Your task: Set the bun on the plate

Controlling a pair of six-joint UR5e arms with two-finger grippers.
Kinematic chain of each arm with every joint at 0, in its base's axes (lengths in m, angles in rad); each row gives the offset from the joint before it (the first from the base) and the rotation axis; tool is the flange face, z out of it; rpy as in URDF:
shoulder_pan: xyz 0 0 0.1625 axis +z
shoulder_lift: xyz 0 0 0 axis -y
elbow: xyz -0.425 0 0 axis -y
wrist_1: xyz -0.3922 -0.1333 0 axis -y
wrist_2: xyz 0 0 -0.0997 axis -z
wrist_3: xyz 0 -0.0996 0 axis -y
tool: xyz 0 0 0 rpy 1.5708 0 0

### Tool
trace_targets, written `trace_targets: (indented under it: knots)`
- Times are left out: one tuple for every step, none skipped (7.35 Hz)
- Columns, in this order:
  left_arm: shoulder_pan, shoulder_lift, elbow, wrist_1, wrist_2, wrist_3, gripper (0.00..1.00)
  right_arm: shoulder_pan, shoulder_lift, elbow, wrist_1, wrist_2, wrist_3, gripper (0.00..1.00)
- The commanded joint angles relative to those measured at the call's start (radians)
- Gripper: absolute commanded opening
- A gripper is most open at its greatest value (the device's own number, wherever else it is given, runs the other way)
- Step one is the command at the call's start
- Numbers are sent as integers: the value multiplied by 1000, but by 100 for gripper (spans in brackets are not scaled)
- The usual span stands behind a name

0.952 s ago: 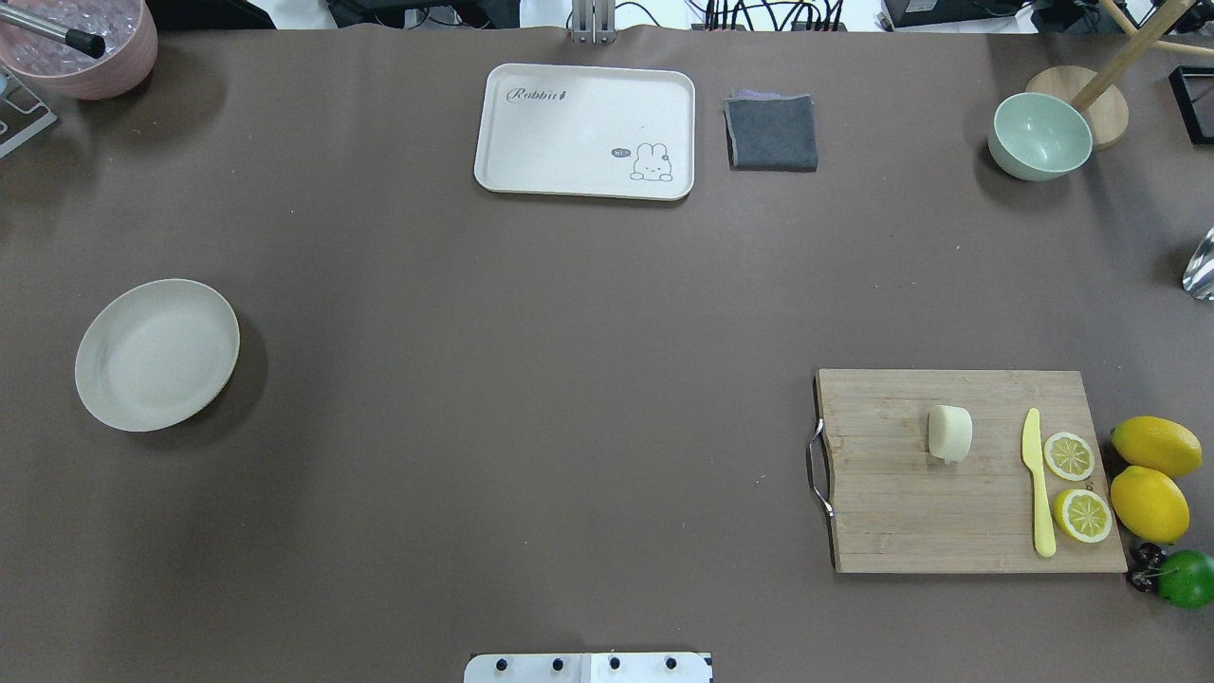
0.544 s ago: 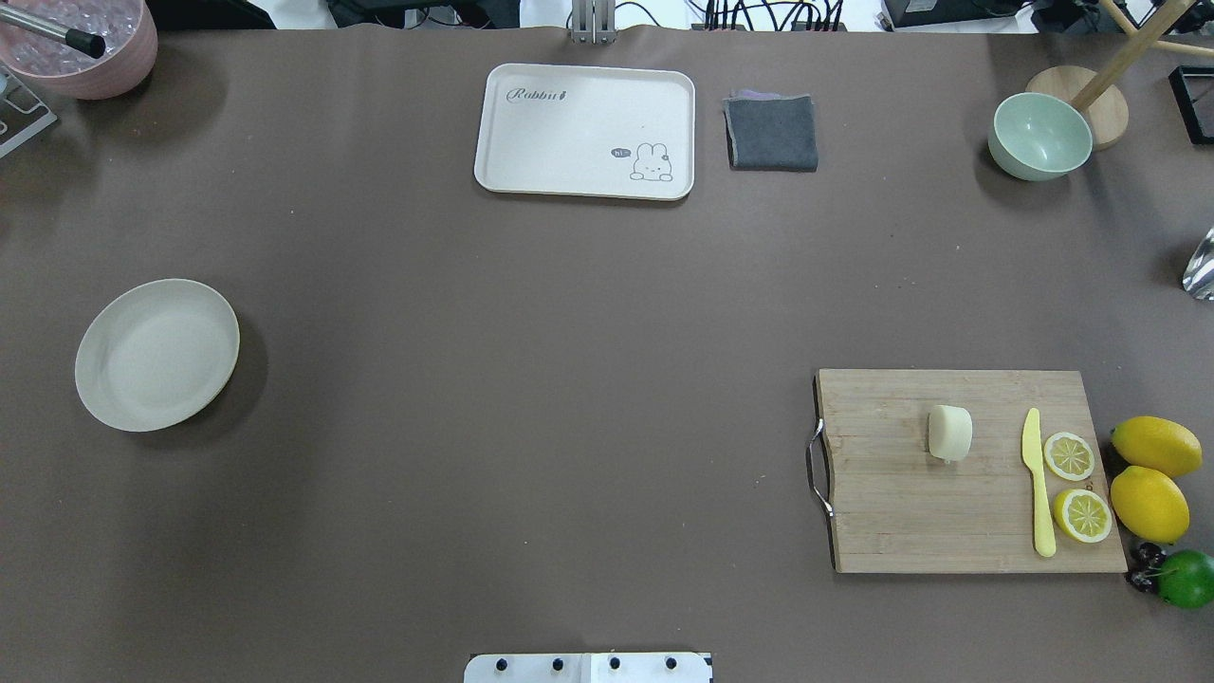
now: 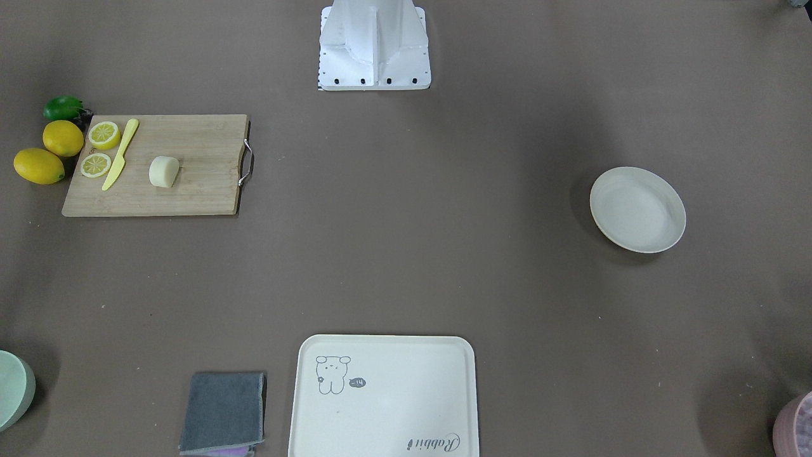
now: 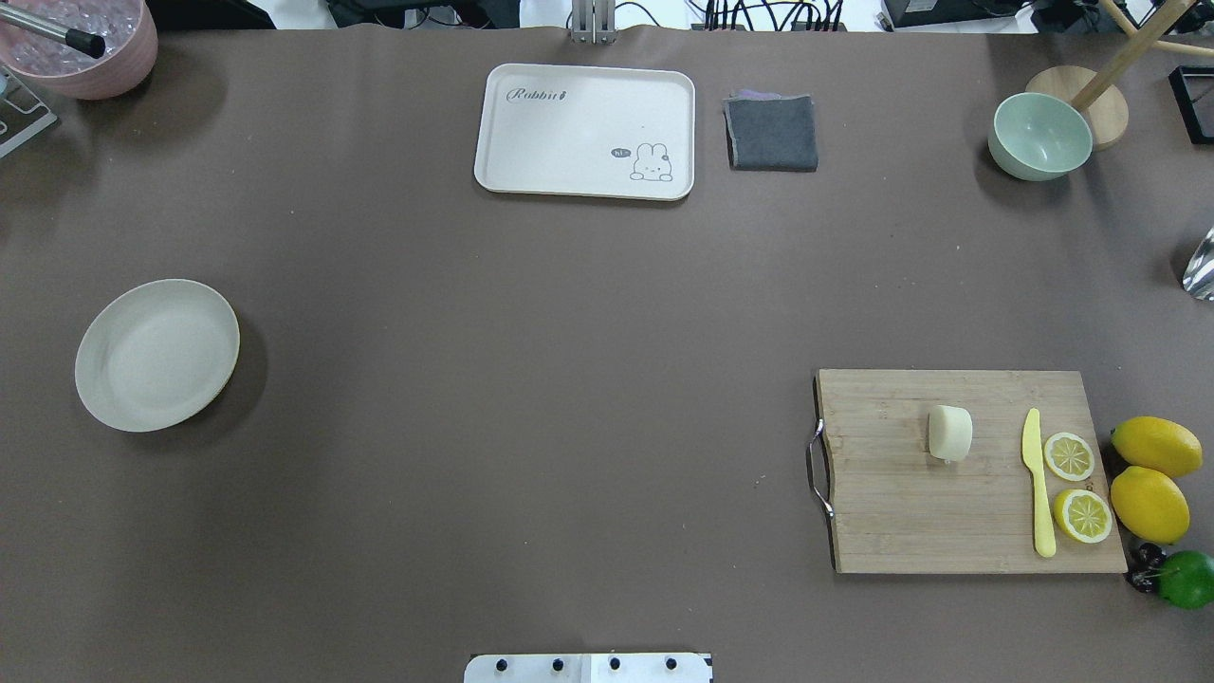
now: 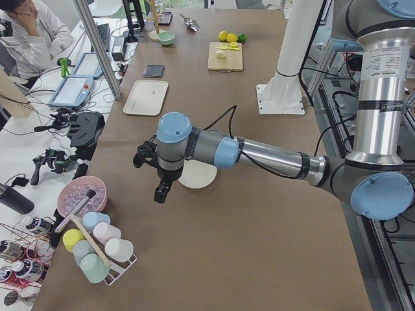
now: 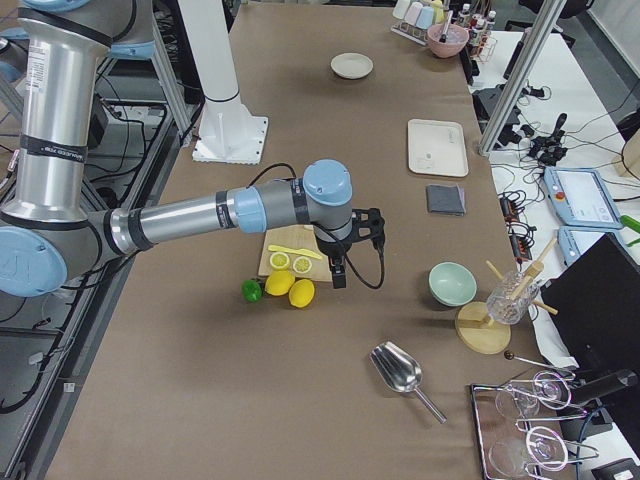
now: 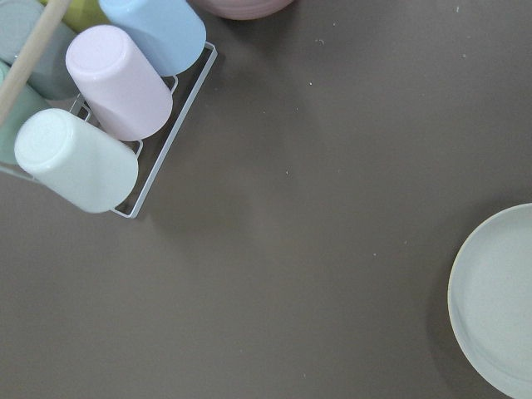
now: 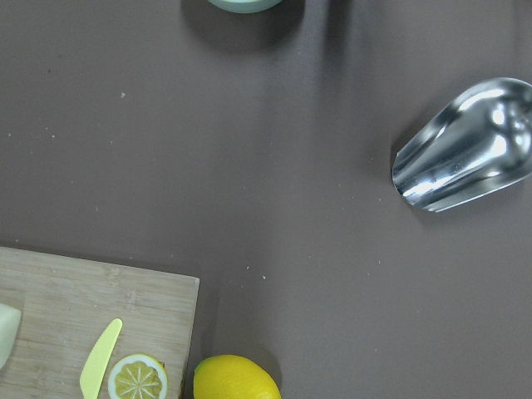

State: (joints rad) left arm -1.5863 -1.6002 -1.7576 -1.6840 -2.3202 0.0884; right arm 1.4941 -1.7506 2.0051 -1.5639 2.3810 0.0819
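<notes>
Toward the lower right of the overhead view, the bun (image 4: 949, 433) lay on its side near the middle of the cutting board (image 4: 892, 522). It was apart from the yellow knife (image 4: 1038, 484) and the lemon slices (image 4: 1069, 455) to its right. It looked light, smooth and probably soft, so a gentle pinch across its rounded flanks seemed wiser than a hard squeeze. The plate (image 4: 156, 356) sat at the far left of that view, well apart. The tray (image 4: 569, 133) and cloth (image 4: 771, 133) stood toward the top, off the direct line. Both pincers showed only in the side views, so I could not tell whether either was released or clenched. The left gripper (image 5: 159, 194) hung near the plate, and the right gripper (image 6: 339, 278) hung by the board's edge.
</notes>
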Motion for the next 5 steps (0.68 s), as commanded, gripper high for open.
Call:
trace_targets:
  knots:
    - [5,-15,44,-52,-43,-64,98,-6,83,-26,33,-5,2,100]
    - [43,-18,43,-68,-112,-68,98,-41,88,-28,28,-5,25,100]
    - [86,-17,62,-100,-110,-93,98,-101,88,-26,37,-11,156,100]
    - [160,-20,90,-126,-108,-102,98,-191,89,-25,88,-64,268,100]
    - [205,-26,110,-135,-105,-151,98,-259,88,-32,157,-107,374,100]
